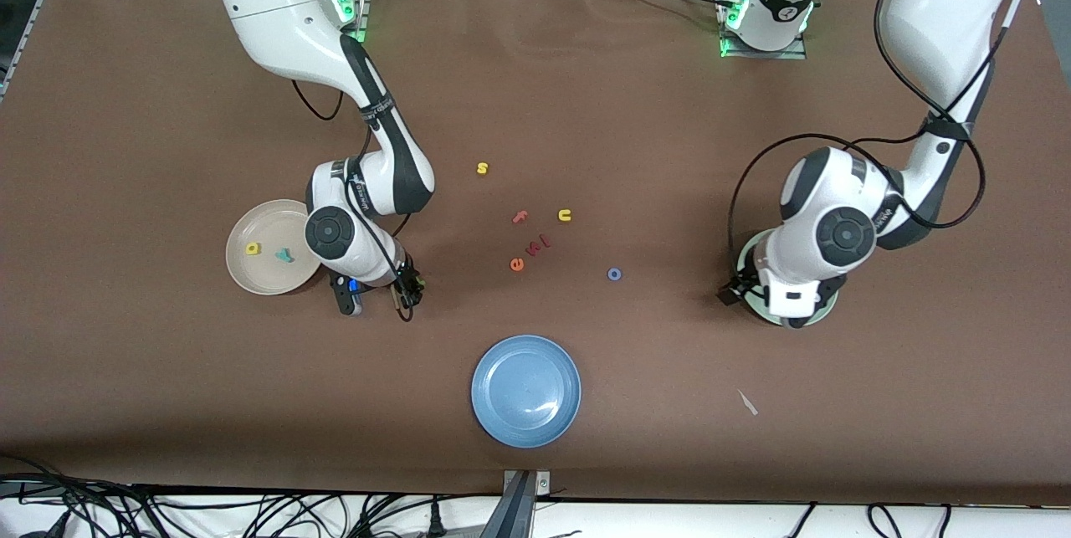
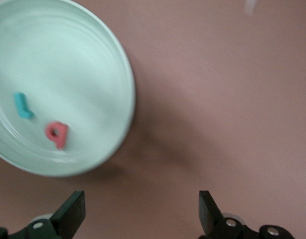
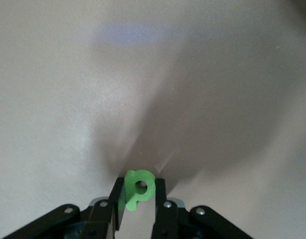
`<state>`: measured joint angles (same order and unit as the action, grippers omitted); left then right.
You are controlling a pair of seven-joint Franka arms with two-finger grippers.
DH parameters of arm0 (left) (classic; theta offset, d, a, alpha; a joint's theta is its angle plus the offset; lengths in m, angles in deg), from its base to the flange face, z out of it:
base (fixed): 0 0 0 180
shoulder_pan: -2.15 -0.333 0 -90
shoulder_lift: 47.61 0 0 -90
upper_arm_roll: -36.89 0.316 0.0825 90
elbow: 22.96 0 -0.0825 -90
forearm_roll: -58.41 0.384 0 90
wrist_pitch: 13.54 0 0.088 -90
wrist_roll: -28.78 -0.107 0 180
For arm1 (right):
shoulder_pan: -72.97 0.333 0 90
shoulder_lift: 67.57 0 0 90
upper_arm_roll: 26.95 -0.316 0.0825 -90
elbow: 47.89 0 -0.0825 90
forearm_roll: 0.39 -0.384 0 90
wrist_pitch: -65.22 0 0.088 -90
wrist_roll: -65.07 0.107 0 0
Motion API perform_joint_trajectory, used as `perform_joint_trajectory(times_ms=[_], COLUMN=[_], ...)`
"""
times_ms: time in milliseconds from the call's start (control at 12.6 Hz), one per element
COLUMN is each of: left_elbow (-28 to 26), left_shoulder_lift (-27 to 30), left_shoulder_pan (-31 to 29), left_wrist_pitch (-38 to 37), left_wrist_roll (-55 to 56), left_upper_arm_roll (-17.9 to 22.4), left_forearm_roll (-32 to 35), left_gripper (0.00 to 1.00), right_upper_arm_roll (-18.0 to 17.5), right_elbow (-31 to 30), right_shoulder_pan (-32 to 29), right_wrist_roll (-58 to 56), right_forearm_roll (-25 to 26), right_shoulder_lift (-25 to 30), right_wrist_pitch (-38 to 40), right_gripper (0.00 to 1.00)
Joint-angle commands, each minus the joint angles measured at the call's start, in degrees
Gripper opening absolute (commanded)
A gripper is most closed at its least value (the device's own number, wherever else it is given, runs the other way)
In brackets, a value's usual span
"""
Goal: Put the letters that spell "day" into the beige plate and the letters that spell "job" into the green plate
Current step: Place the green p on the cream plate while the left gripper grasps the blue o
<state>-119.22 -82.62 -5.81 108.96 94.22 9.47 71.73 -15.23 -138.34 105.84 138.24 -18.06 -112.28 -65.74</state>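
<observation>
Blue plate (image 1: 525,390) nearest the front camera, mid-counter (image 1: 167,371). Farther back, right tool (image 3: 140,199) low over bare counter just beside the beige plate (image 1: 251,270), fingers (image 3: 160,199) clamped on a green d (image 3: 138,191). Beige plate holds a yellow a (image 1: 253,248) and a teal y (image 1: 286,254), lying apart. Toward the left arm's end, left tool (image 2: 140,214) over the green plate (image 2: 125,74), fingers (image 2: 73,211) spread wide, nothing between them. In the green plate: teal j (image 2: 23,105) and pink b (image 2: 57,133), close together, not touching. Blue o (image 1: 614,274) lies on bare counter between the plates. Farther back, a loose cluster: orange-red e (image 1: 516,264), small red letters (image 1: 538,244), pink f (image 1: 520,217), yellow u (image 1: 565,215). Yellow s (image 1: 482,168) farthest.
</observation>
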Motion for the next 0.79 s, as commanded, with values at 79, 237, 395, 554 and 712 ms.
perform_joint_trajectory(times_ms=[79, 237, 395, 554, 712], left_elbow=[2.7, 2.8, 2.9, 3.2, 6.0], left_shoulder_lift=[-1.0, -2.0, -3.2, -5.2, -8.1], left_shoulder_pan=[5.3, 6.9, 8.8, 12.4, 13.1], left_wrist_pitch=[-1.4, -0.9, -0.9, 0.7, 1.6], left_wrist_roll=[-1.0, -7.6, -14.1, -18.9, -22.2], left_upper_arm_roll=[-0.8, -0.8, -0.8, -0.4, -0.4], left_forearm_roll=[0.9, 0.9, 1.1, 1.9, 3.3], left_gripper=[1.0, 1.0, 1.0, 1.0, 1.0], right_upper_arm_roll=[2.3, 3.6, 4.4, 5.5, 7.4], right_elbow=[-0.1, -0.1, -0.9, -3.3, -7.6], right_shoulder_pan=[-0.2, 0.0, 0.1, 0.1, 0.0], right_wrist_roll=[-20.5, -30.0, -35.0, -35.5, -40.5], right_forearm_roll=[4.1, 8.7, 13.1, 14.0, 14.0], right_shoulder_lift=[3.6, 5.1, 7.2, 8.7, 12.0], right_wrist_pitch=[12.1, 16.9, 21.7, 22.2, 22.0], right_gripper=[0.0, 0.0, 0.0, 0.0, 0.0])
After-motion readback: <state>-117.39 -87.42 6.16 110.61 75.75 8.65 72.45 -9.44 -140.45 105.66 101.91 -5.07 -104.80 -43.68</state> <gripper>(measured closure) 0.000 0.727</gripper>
